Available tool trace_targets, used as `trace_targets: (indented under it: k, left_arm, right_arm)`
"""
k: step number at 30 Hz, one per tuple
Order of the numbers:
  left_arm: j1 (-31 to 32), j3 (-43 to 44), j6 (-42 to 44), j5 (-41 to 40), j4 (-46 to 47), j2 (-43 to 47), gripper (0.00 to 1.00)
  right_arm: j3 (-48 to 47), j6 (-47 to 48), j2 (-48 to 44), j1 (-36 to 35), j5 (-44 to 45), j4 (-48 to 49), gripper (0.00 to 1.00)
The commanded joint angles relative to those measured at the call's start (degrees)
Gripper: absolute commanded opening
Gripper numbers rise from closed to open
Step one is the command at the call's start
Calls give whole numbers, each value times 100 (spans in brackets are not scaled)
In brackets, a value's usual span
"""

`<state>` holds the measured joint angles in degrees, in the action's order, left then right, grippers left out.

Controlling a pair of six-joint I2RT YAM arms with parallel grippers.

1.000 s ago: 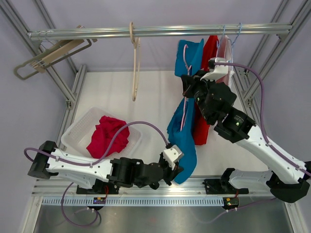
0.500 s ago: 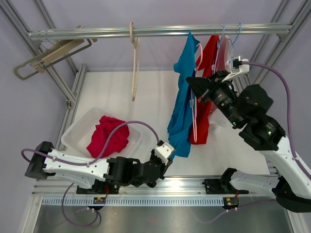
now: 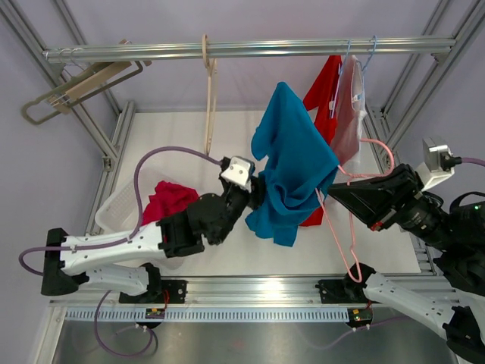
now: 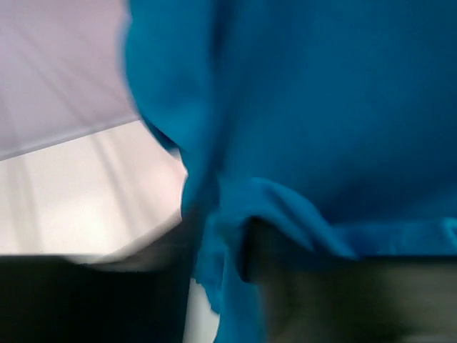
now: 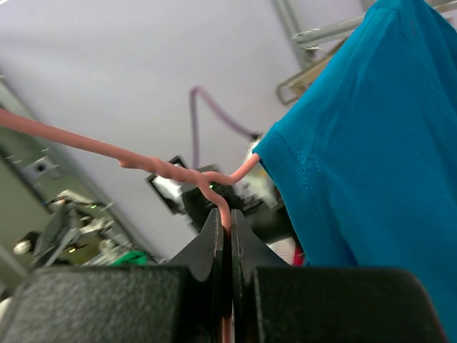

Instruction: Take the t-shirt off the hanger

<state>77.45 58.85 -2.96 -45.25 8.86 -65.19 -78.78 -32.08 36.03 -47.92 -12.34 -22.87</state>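
I see the overhead view bright, even and sharp. Left wrist: blue cotton t-shirt (image 4: pixel 321 107) badly blurred. Right wrist: thin pink wire hanger (image 5: pixel 168 170) crisp, background soft.

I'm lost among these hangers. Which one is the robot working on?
Find the metal rail across the top, drop to the blue t-shirt bunched below it, right of centre. The hanger sticks out beneath the shirt, pinched in the right gripper. It is thin pink wire and off the rail, unlike the wooden hanger and blue hanger hanging there.

Centre blocked by blue t-shirt (image 3: pixel 292 163), pink hanger (image 3: pixel 337 235); open table (image 3: pixel 167 140) behind bin (image 3: pixel 112 206).
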Motion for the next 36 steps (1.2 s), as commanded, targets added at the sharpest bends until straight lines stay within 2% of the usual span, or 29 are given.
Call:
trace_targets:
  k: [1,5,8,9,10,11,12,13,17,20,22,23,25,26,29,30,32,33,36]
  left_arm:
    - [-581,381,7,497,1082,-722,56]
    - [-687,803,-222,2120,1565,-1443,74]
    - [-687,909,-345,2616,1943,-1751,88]
    - [-687,900,-337,2705,2100,-1778,88]
    - [-687,909,-319,2724,2163,-1804,84]
    - [-687,918,-302,2619,2198,-1787,67]
    - [-670,935,-293,2444,2112,-1743,6]
    - [-644,935,-206,2268,2050,-1673,0]
    - [-284,663,444,1374,1918,-1015,0]
    - [138,663,937,669,1156,-400,0]
    - [270,637,1017,431,733,233,0]
    - [271,793,973,412,191,452,0]
    - [306,1100,955,560,-330,1007,0]
    - [306,1737,912,605,-1090,1104,0]
    - [315,2883,824,886,-2087,1114,0]
    - [315,3670,806,922,-2621,1035,0]
    - [315,4456,841,966,-3073,745,0]
    - [315,5130,980,966,-3327,657,0]
    - [323,5890,1323,694,-3584,437,0]
  right_arm:
    - [-40,-395,-114,46,-1015,450,0]
    - [-14,-607,-219,46,-1253,565,0]
    - [108,-703,-307,37,-1358,661,0]
    - [161,-738,-351,46,-1455,705,0]
    - [257,-782,-377,37,-1482,757,0]
    - [284,-800,-412,37,-1473,784,0]
    - [285,-757,-474,37,-1325,706,0]
    - [224,-695,-518,46,-1219,592,0]
    - [162,-458,-746,46,-1034,196,0]
    - [126,-326,-1114,46,-745,-295,0]
    - [126,-299,-1282,46,-648,-812,0]
    - [152,-299,-1361,46,-586,-980,0]
    - [293,-299,-1607,37,-375,-1532,0]
    - [363,-299,-1756,46,-227,-1684,0]
    - [583,-334,-1889,46,64,-2203,0]
    - [679,-326,-1959,46,213,-2273,0]
    - [698,-282,-1995,37,450,-2432,0]
    - [689,-238,-1977,46,573,-2458,0]
    - [654,-106,-1916,46,689,-2468,0]
